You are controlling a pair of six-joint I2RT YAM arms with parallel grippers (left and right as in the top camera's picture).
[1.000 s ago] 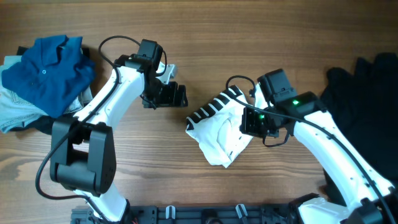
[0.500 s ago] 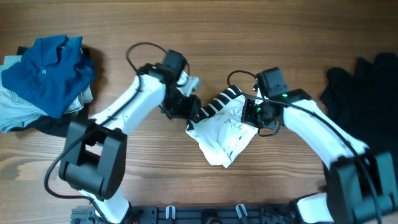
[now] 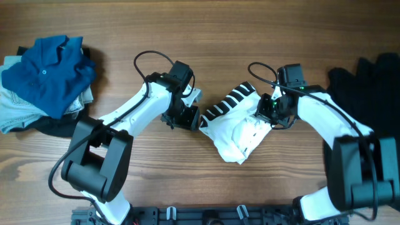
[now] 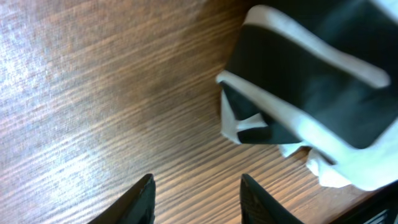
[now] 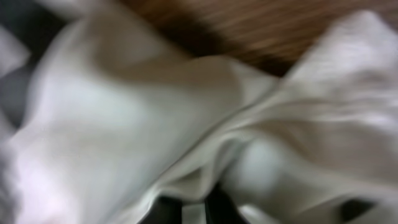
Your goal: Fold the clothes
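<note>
The white shirt (image 3: 239, 130) lies crumpled at the table's middle, its black-barred print (image 3: 229, 104) facing up at the upper left. My left gripper (image 3: 190, 117) is open and empty just left of the shirt. In the left wrist view its jaws (image 4: 198, 182) hang over bare wood, with the barred edge (image 4: 311, 81) ahead to the right and not touched. My right gripper (image 3: 270, 111) is at the shirt's right edge. In the blurred right wrist view its fingers (image 5: 200, 208) are opening on a fold of the white fabric (image 5: 124, 124).
A dark blue polo shirt (image 3: 47, 72) lies on a heap of light garments (image 3: 15, 115) at the far left. A black garment heap (image 3: 369, 94) fills the right edge. A black rail (image 3: 200, 215) runs along the table's front edge.
The right gripper has moved right and up, dragging the shirt to the right with it. The left gripper has moved right and down to the shirt's barred edge.
</note>
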